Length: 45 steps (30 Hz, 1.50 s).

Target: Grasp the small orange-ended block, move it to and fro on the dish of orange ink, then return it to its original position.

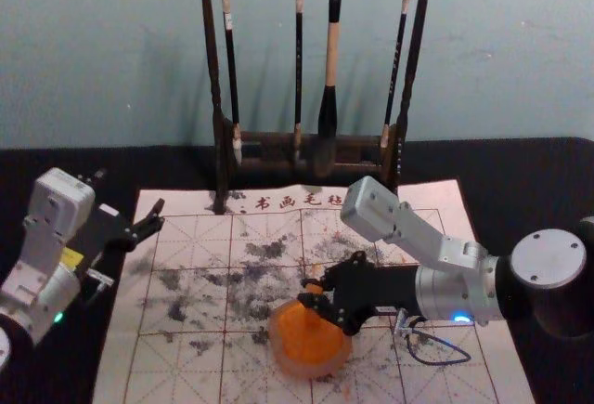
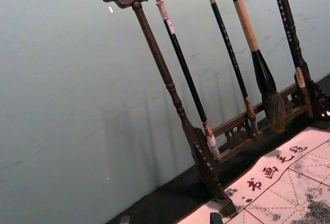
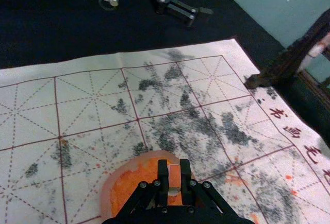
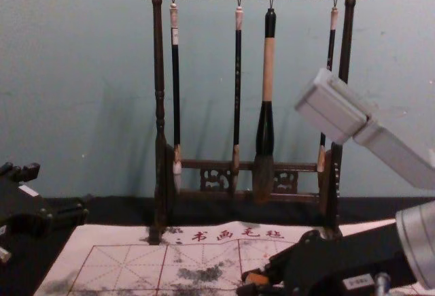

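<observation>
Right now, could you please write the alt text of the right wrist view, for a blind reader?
The right gripper holds a small block, orange at one end, over a round dish of orange ink on a gridded, stained mat. The left gripper is beyond, over the dark table.

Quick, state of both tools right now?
Left tool: open, holding nothing, by the mat's left edge.
Right tool: closed on the orange-ended block, over the dish of orange ink.

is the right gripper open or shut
Shut: the right gripper has its black fingers against both sides of the orange-ended rectangular block in the right wrist view.
</observation>
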Tool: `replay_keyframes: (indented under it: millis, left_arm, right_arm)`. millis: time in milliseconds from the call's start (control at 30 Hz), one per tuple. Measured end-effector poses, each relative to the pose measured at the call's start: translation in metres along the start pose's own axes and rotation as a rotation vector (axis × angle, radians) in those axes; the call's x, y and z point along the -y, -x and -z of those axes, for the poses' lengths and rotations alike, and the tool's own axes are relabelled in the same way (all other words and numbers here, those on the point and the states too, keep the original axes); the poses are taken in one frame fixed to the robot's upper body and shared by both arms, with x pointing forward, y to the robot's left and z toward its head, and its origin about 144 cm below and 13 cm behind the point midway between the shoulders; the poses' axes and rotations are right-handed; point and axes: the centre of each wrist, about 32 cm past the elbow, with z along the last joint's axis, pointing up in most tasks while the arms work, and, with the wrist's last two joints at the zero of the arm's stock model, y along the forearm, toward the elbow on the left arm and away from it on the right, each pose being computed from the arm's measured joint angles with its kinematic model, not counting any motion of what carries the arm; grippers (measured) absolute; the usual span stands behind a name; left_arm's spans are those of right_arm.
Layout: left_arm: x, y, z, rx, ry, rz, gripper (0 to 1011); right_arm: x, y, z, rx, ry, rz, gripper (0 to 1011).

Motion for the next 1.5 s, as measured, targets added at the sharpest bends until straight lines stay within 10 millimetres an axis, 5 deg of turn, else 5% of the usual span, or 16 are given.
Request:
replay_keyframes:
  millis: [733, 1500]
  left_arm:
    - [0.000, 0.000, 0.000, 0.000, 0.000, 0.000, 1001]
    - [0.000, 0.000, 0.000, 0.000, 0.000, 0.000, 1001]
  right_arm:
    - [0.024, 0.009, 0.003, 0.000, -0.025, -0.025, 91]
    - [0.006, 0.015, 0.001, 0.023, -0.017, -0.079, 91]
